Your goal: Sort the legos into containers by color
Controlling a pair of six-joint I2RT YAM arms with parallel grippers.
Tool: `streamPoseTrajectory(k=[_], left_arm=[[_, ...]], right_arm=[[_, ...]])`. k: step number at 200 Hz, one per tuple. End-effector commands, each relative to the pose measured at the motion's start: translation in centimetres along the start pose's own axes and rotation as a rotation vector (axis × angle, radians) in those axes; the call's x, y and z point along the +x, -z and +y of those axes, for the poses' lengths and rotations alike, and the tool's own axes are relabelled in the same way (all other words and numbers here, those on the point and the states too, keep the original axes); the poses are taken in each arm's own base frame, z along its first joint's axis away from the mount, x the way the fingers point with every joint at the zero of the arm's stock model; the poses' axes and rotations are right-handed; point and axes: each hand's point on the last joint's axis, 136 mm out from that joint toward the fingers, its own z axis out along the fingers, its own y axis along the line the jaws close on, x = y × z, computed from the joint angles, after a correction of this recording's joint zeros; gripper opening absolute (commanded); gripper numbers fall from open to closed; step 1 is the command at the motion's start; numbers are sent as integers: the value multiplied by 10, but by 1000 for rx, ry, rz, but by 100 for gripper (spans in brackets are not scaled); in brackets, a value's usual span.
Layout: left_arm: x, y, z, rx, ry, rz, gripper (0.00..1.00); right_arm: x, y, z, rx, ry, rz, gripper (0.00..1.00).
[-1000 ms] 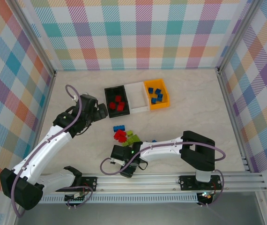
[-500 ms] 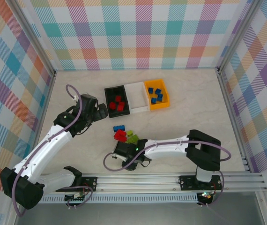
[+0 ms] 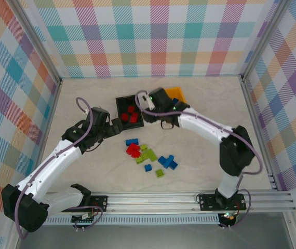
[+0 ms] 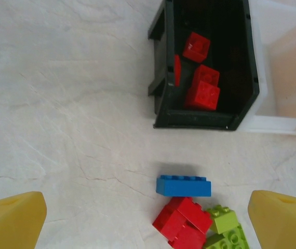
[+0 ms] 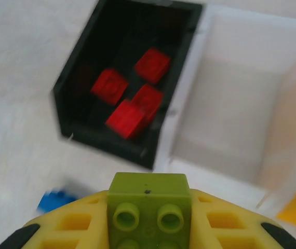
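The right pincer (image 5: 148, 224) is clenched on a lime green brick (image 5: 148, 199), studs facing its own camera. A second ago it was down at the lower centre of the overhead frame, closing among the loose bricks (image 3: 148, 155). Now the arm has swung up and back, and the pincer hangs over the row of bins in the upper middle of the frame. From the wrist camera, the green brick sits low in the frame. The black bin (image 5: 80, 67) is above and to its left and the white bin (image 5: 231, 114) above and to its right. The picture is blurred, so I cannot say exactly which rim the brick is over.

That swing means the pick is done and the carry is nearly over. The black bin already holds red bricks (image 5: 130, 98). What shows of the white bin looks bare, and the orange bin (image 3: 175, 92) peeks out behind the arm. I would guess the white one is meant for green, which would make this its first piece.

The left pincer (image 3: 115, 124) has stayed just left of the black bin, spread wide and holding nothing.

On the worktop (image 3: 85, 93) red, blue and green pieces are left to sort, so the job is well short of finished.
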Motion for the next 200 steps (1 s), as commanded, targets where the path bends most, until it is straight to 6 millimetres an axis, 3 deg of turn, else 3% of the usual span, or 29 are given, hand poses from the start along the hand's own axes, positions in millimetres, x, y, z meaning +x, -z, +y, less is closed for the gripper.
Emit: streamPoseTrajectory(k=[1, 23, 58, 63, 74, 96, 120, 151, 200], left_arm=[[20, -16, -15, 74, -14, 83, 100], [44, -30, -27, 80, -75, 153, 99], [79, -48, -45, 102, -165, 267, 96], [84, -50, -47, 108, -173, 285, 94], [94, -54, -50, 107, -199, 317, 93], [108, -59, -53, 105, -226, 364, 88], [120, -57, -58, 97, -292, 388, 82], [147, -55, -64, 80, -430, 432, 77], [174, -66, -70, 0, -591, 469, 72]], right_arm=[[7, -41, -31, 63, -122, 97, 22], [0, -70, -51, 95, -180, 134, 25], [-6, -91, -67, 114, -248, 158, 30], [-6, -92, -69, 112, -260, 163, 32], [-9, -91, -68, 100, -272, 158, 47], [-24, -76, -63, 71, -273, 106, 60], [-37, -46, -57, 44, -277, 41, 64], [-24, -17, -54, 26, -294, 5, 64], [16, 4, -63, 60, -306, 19, 65]])
